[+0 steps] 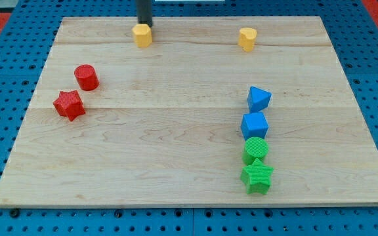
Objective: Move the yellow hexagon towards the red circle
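A yellow hexagon [142, 35] sits near the view's top, left of centre, on the wooden board [176, 124]. My tip [144, 23] stands right behind it, at its top edge, touching or nearly touching it. The red circle [86, 77] lies lower and to the view's left of the hexagon, well apart from it.
A red star [69, 105] lies just below-left of the red circle. A second yellow block [247, 39] sits at top right. At the right stand a column of a blue block [259, 99], a blue cube [254, 124], a green circle [256, 149] and a green star [256, 176].
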Robot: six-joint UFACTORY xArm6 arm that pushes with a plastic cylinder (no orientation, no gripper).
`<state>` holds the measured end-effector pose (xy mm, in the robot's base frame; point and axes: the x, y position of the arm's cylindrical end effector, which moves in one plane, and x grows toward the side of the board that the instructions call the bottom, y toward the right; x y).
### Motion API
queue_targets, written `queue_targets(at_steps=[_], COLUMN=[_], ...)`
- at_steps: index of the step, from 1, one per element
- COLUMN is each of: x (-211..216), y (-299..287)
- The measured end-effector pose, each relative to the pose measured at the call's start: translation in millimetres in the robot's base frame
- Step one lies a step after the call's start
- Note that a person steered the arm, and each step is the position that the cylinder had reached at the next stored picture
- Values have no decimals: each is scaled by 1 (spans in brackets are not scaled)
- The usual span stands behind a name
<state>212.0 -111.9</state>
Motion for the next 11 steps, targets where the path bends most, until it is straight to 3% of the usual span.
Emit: queue_targets(at_steps=[2, 3, 4, 5, 6, 7, 8, 9, 10, 11], x=[67, 36, 58, 72, 70, 69, 99, 98, 100, 100], y=[2, 8, 37, -24, 25, 114, 72, 52, -15, 42])
